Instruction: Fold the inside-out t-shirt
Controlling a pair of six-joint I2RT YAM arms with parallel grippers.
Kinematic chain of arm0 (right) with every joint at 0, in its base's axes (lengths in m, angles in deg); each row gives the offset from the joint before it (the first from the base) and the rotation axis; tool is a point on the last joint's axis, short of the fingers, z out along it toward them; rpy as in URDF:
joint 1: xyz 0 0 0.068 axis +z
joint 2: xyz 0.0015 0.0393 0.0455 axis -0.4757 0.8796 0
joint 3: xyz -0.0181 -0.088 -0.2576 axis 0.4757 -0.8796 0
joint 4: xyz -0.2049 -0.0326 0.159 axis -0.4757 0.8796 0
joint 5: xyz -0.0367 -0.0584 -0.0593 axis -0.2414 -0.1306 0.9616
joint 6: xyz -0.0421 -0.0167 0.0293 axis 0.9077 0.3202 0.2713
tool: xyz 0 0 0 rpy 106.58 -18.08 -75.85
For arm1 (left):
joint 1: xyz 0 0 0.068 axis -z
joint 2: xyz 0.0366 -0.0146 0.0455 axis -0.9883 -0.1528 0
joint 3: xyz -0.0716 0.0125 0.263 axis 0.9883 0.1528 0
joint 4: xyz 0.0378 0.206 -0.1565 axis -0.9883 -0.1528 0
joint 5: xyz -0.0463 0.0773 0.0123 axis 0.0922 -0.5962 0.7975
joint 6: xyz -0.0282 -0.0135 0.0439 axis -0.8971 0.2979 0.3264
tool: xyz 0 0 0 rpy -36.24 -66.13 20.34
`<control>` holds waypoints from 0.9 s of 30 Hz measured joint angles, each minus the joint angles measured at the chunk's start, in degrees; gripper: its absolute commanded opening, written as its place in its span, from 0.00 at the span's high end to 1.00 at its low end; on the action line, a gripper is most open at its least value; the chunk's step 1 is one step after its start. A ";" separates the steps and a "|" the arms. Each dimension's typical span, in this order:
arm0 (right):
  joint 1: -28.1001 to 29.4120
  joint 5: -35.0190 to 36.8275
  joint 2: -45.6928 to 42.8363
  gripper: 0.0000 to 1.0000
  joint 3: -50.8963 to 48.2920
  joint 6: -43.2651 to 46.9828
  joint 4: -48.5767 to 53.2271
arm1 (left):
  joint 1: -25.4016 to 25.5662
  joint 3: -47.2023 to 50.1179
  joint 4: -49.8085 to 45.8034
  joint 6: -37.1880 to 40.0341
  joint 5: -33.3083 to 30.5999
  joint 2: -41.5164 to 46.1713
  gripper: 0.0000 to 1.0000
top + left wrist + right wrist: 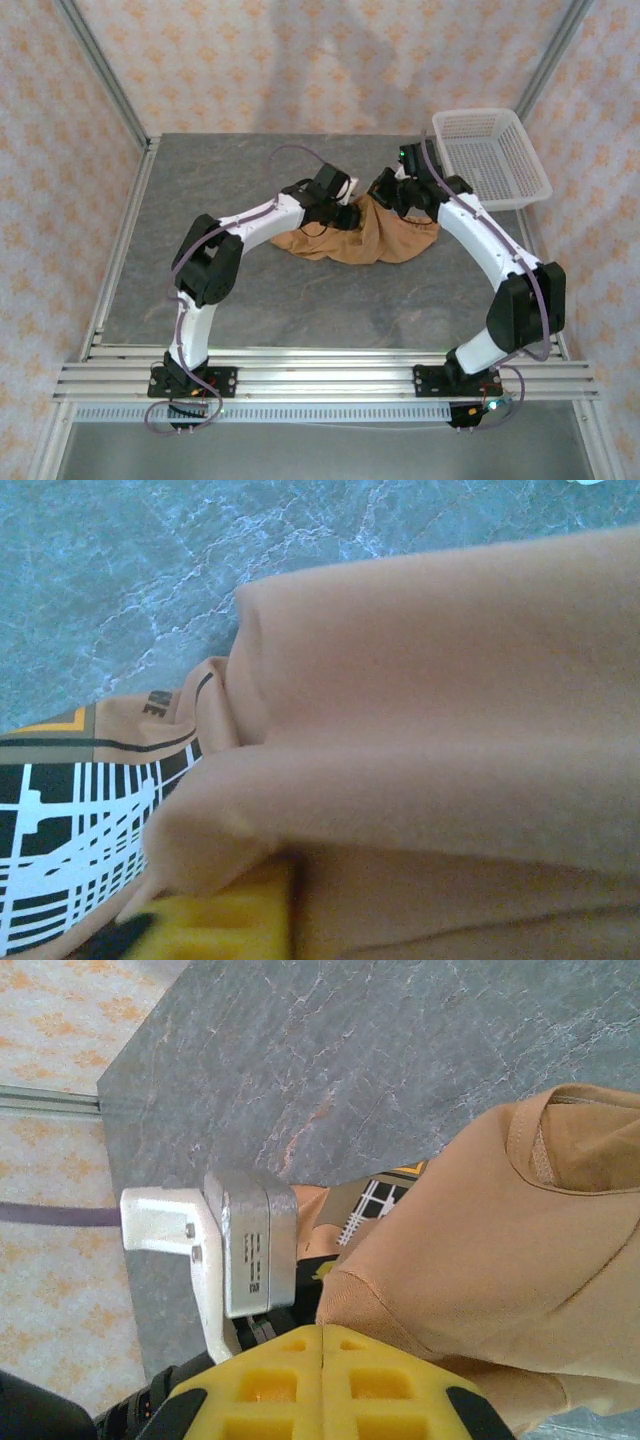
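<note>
Peach patterned wallpaper ringed the grey marbled bench, and a white mesh basket sat at the far right corner, clear of the cloth. Toward the back of the bench, right of centre, the tan inside-out t-shirt lay bunched in a rumpled heap, its top edge rising toward the two arms that met above it. The left claw came in from the left and was down against the heap's upper left, while the right claw was at the peak on the other side, the two close together. Up close on the left wrist, thick tan folds rolled over a yellow pad with the cloth touching it; that claw was still closing, though whether fabric was caught inside could not be told. A black-and-white grid print peeked out beneath the folds. On the right wrist, the yellow fingers were pressed flat together, a thin seam between them, with the shirt's edge touching their tips; a true pinch could not be confirmed. The neck opening gaped at the upper right, and a grey block on a white bracket sat just beside the cloth.
</note>
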 measured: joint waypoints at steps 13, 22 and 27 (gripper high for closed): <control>-5.03 6.56 2.56 1.00 -5.70 6.29 1.22 | -1.44 4.33 -0.09 -0.76 13.42 16.98 1.00; -5.73 6.95 11.19 0.89 -0.76 9.46 3.80 | -2.12 14.58 13.18 -5.92 24.46 11.32 1.00; -4.66 7.37 0.52 0.67 -8.26 9.75 3.37 | -3.08 14.71 11.50 -6.58 23.82 6.45 1.00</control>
